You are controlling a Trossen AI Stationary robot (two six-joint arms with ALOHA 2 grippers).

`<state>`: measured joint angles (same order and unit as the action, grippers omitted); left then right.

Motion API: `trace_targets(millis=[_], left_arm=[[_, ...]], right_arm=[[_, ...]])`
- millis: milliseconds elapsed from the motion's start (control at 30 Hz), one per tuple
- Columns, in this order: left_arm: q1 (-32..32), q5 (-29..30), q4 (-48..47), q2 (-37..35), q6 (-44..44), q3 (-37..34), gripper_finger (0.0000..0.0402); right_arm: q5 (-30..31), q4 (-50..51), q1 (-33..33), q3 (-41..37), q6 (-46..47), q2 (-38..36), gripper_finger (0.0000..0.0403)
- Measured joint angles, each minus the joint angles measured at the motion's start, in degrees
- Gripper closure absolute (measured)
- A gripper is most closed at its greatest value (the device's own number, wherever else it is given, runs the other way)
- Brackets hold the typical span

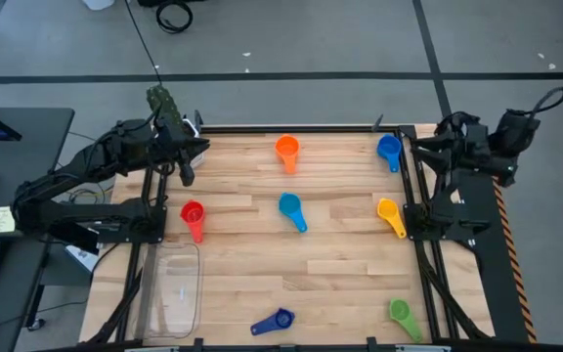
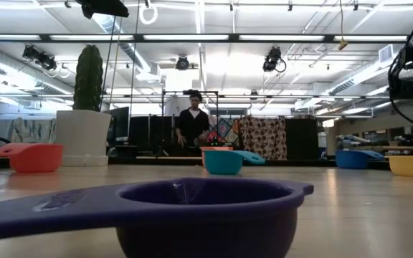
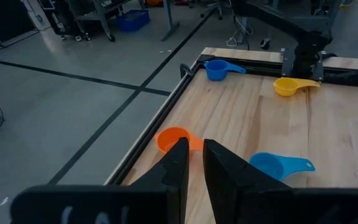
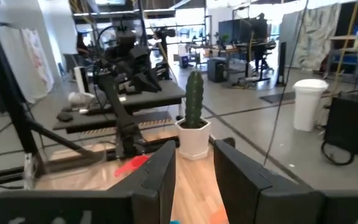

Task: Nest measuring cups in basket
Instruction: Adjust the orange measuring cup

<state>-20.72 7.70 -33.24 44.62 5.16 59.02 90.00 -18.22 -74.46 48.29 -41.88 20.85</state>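
Several measuring cups lie apart, mouth up, on the wooden table: orange point(image 1: 287, 152), blue point(image 1: 389, 150), light blue point(image 1: 291, 210), yellow point(image 1: 391, 215), red point(image 1: 193, 217), green point(image 1: 403, 315) and dark blue point(image 1: 274, 322). The dark blue cup point(image 2: 192, 208) fills the low view's foreground. The clear basket point(image 1: 174, 288) rests on its base near the left front edge with no cup in it. My left gripper point(image 1: 199, 147) hovers at the far left corner, a narrow gap between its fingers point(image 3: 180, 163), short of the orange cup point(image 3: 174, 139). My right gripper point(image 4: 194, 163) stands open above the far right corner.
A white pot with a green cactus point(image 4: 193, 124) stands on the table's far left corner, by the left arm. Black frame rails point(image 1: 418, 225) run along the table's left and right sides. A person point(image 2: 192, 122) stands far back in the room.
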Motion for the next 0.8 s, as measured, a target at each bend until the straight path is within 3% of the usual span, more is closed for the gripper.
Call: trace_targets(millis=[433, 600, 800], left_arm=[[-0.01, 0.00, -0.03, 0.00, 0.04, 0.00, 0.0349], [0.02, 0.00, -0.01, 0.00, 0.05, 0.00, 0.0349], [-0.01, 0.00, -0.01, 0.00, 0.07, 0.00, 0.0349]], right_arm=[[0.01, -0.07, 13.87, 8.51, -9.23, 14.56, 0.0289], [0.00, -0.15, 21.44, 9.04, -6.25, 18.79, 0.0289], [0.01, -0.11, 26.10, 8.81, -2.03, 23.66, 0.0289]])
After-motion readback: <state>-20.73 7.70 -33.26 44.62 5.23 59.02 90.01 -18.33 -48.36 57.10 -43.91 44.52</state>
